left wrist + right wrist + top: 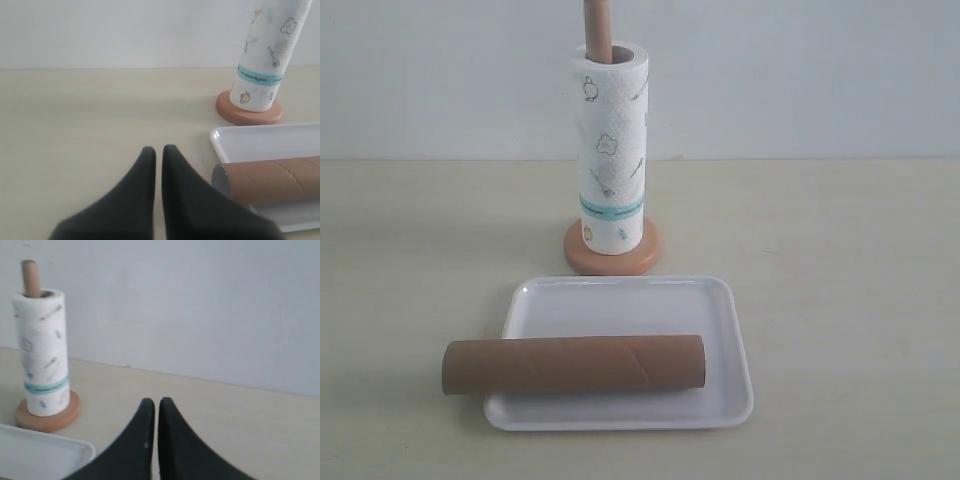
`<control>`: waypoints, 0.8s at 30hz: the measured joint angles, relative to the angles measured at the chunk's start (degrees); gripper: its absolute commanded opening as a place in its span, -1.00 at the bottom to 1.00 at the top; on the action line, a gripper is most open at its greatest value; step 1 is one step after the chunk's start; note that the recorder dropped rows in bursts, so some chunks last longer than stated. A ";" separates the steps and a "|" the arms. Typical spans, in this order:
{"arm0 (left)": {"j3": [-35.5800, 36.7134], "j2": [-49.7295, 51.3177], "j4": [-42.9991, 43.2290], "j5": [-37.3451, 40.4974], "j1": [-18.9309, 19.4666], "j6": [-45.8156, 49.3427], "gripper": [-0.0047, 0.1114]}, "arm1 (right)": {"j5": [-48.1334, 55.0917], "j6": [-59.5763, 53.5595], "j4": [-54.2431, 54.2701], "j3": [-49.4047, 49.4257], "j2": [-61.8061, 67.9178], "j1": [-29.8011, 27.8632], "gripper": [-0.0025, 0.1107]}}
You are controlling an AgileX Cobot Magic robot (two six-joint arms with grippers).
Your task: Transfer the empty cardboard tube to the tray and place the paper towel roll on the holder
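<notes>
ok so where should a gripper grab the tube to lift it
Grip the tube mid-length from above, jaws across its width. It lies flat on the near side of the tray, left end past the rim, so its top is clear and a central hold should keep it level.

Cardboard tube [575, 364], lower centre: plain brown, matt, spiral seam. Tray [630, 300]: white plastic, smooth, slight gloss. Paper towel roll [610, 150], upper centre: soft embossed paper, printed. Holder [615, 263]: smooth light wood. Surface [420, 250]: pale, matt. Left tool [159, 150] & right tool [156, 402]: black, matt.
</notes>
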 measured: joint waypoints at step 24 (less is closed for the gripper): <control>0.00 0.00 0.00 0.00 0.00 0.00 -0.85 | -0.22 -18.14 22.64 17.21 -22.39 -11.53 -0.91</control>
